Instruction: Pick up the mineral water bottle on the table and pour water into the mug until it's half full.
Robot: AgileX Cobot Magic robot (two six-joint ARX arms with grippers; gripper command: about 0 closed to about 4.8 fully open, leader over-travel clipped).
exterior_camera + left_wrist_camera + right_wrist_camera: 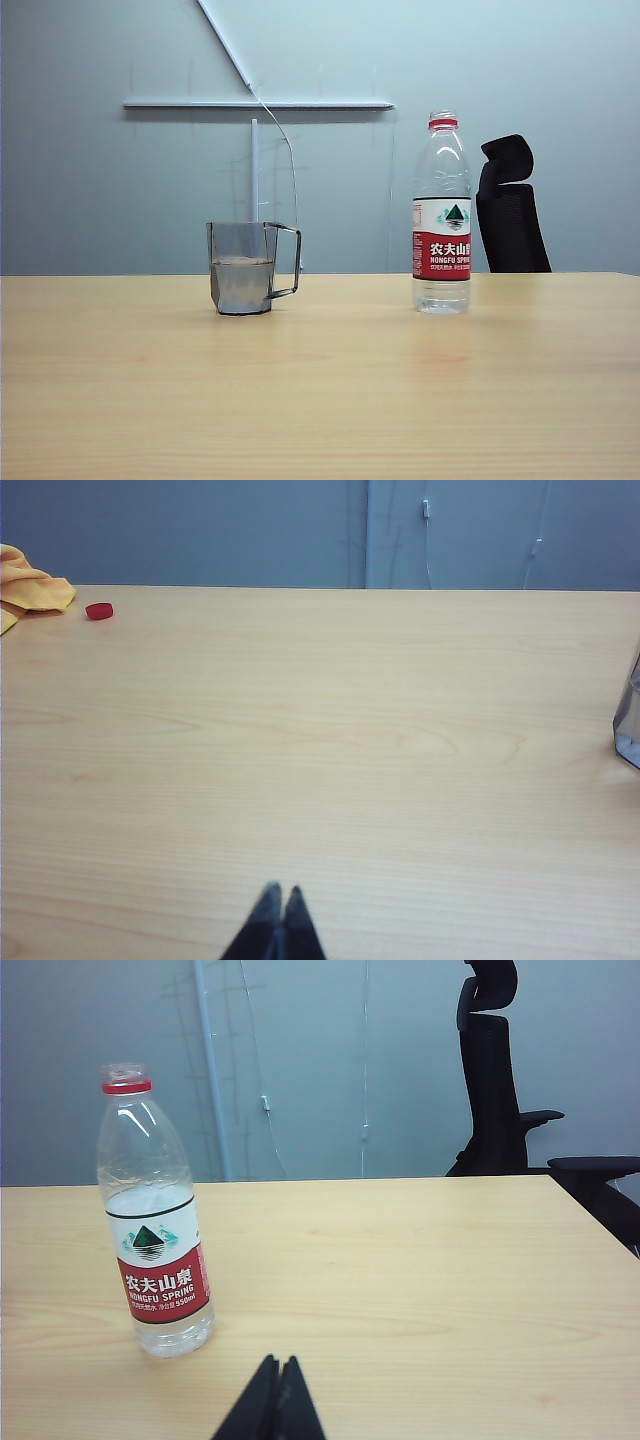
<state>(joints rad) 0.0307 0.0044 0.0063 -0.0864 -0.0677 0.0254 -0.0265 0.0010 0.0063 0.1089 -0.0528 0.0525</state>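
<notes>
Mineral water bottle (441,215) upright — (long axis vertical)

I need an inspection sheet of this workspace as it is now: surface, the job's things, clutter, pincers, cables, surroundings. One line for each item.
Surface: light wooden table, dry as far as seen.
Job's things: mineral water bottle upright, uncapped, with water left in it; mug upright to its left and apart from it, water about halfway up.
Clutter: red cap and orange cloth near the far table edge in the left wrist view.
Pincers: left pincer shut, empty, over bare table; right pincer shut, empty, short of the bottle.
Cables: thin wire hanging down the wall behind the mug.
Surroundings: grey wall, black office chair behind the table.
</notes>
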